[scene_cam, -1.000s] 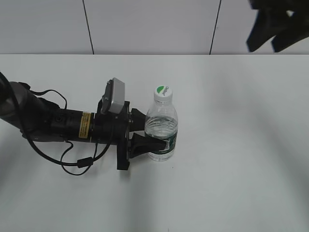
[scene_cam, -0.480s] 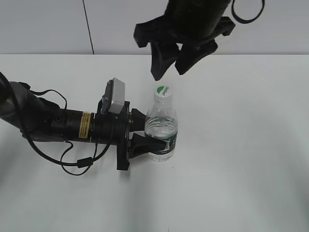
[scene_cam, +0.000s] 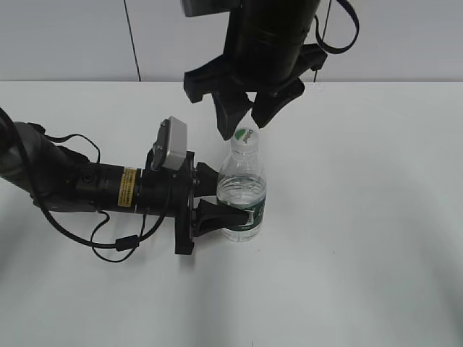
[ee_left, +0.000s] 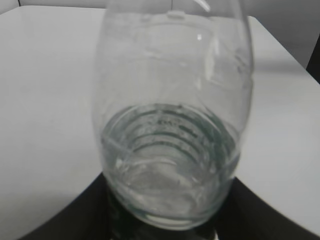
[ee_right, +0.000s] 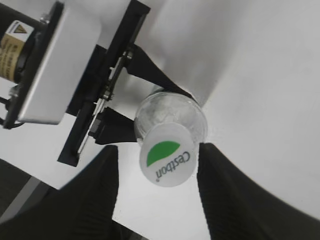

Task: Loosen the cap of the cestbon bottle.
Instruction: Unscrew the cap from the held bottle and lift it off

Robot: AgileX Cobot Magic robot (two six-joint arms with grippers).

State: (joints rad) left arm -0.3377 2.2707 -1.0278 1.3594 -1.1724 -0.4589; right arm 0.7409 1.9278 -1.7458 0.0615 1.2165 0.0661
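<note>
Lowered since the earlier frame, the right gripper [scene_cam: 246, 119] is now positioned directly above the cap [scene_cam: 245, 137], fingers spread either side, not touching. Nearest, the cestbon bottle [scene_cam: 241, 191] is held upright on the white table [scene_cam: 362, 238], clamped at its lower body by the left gripper [scene_cam: 217, 199]. Behind, a grey wall [scene_cam: 72, 36] is seen.
</note>
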